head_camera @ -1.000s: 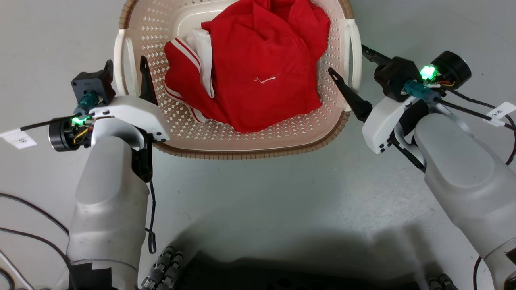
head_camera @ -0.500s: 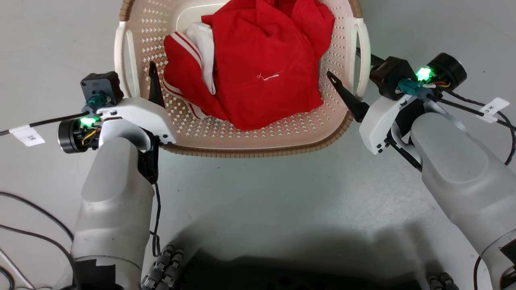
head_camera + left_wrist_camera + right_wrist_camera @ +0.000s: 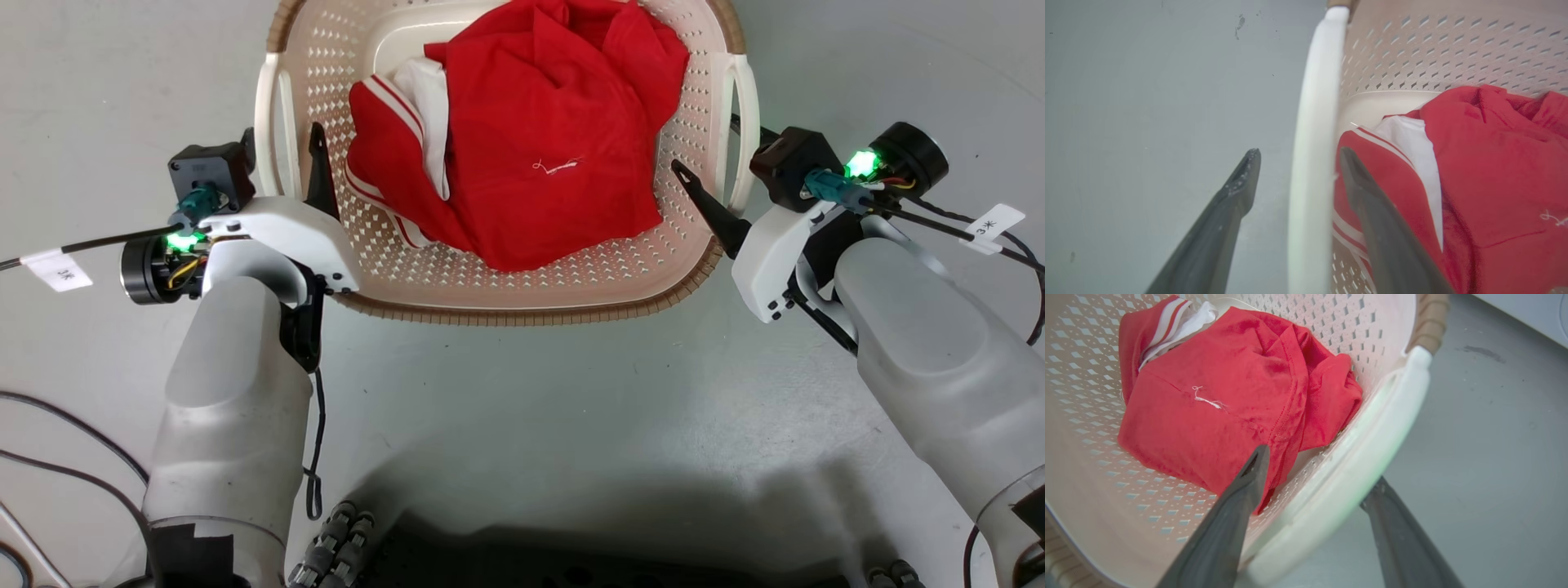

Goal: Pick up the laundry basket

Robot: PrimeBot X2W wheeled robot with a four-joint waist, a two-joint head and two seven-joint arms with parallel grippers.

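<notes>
1. The laundry basket [image 3: 522, 282] sits on the floor [image 3: 522, 408] between both arms. Its far rim is cut off at the top of the head view.
2. A red garment [image 3: 547, 147] hides its bottom.
3. The left gripper [image 3: 1299, 152] is spread wide astride the left handle [image 3: 1314, 102], gripping nothing.
4. The right gripper [image 3: 1319, 465] gapes astride the right handle [image 3: 1372, 437]. Its outer fingertip is hidden, so contact is unclear.

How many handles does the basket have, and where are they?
2. The left handle lies between the open fingers of the left gripper; the right handle between those of the right gripper. No others seem hidden.
</notes>
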